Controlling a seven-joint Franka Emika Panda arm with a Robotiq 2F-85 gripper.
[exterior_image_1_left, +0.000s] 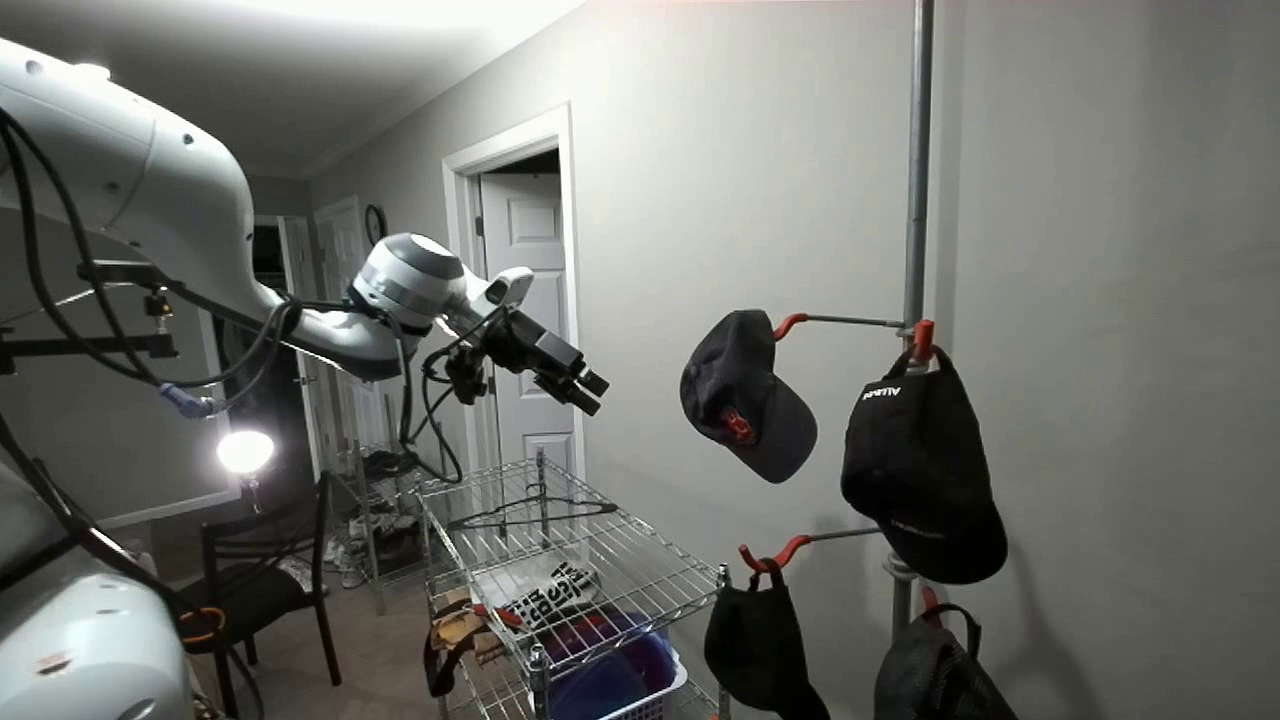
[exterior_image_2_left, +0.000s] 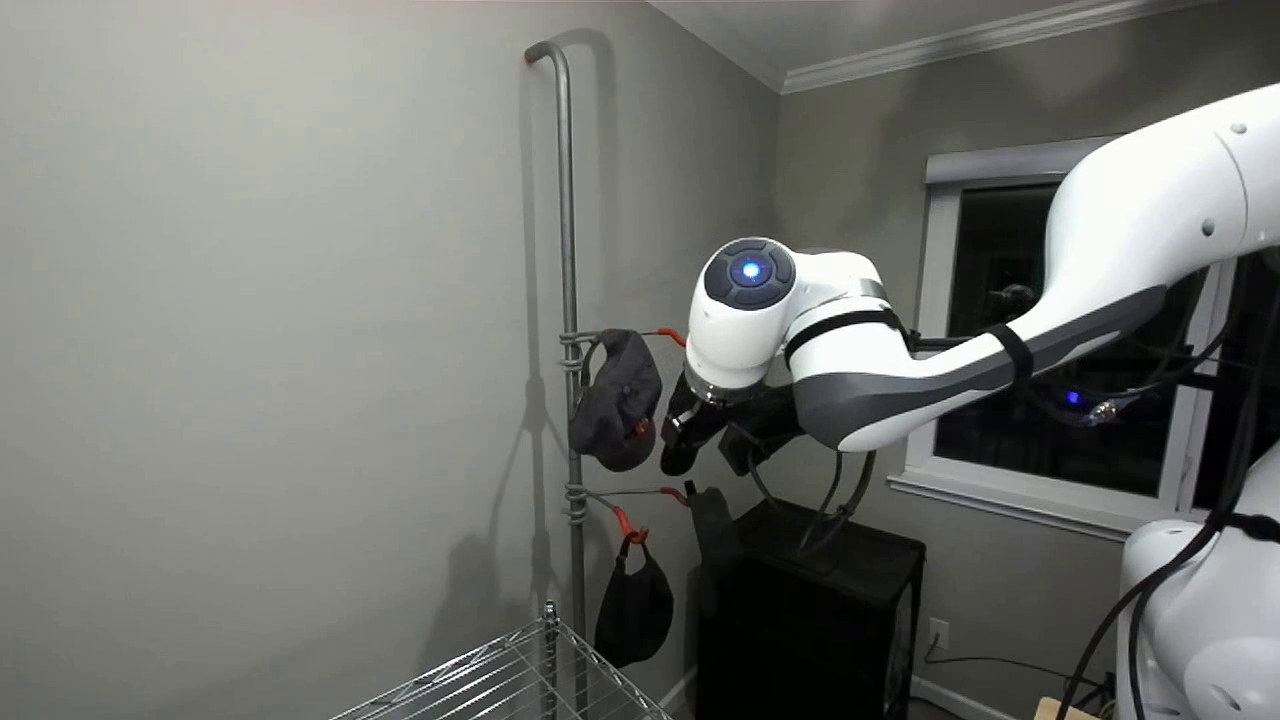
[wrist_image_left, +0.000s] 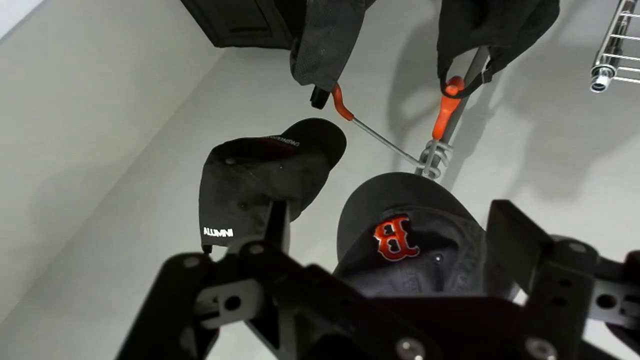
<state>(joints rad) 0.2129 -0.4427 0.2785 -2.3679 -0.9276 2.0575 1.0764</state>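
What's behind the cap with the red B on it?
Beyond the cap in the wrist view, a metal pole and gray wall show. The pole runs out of sight behind it; anything else directly there is covered.

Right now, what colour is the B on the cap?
The B is red-orange with a thin pale outline; the wrist view shows it best.

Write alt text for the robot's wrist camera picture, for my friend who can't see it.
The robot's open gripper, its black fingers spread apart, sits before a dark cap with an orange-red B. Left of that is a black ALUMNI cap; near the top edge, another cap has its strap over an orange-red hook.
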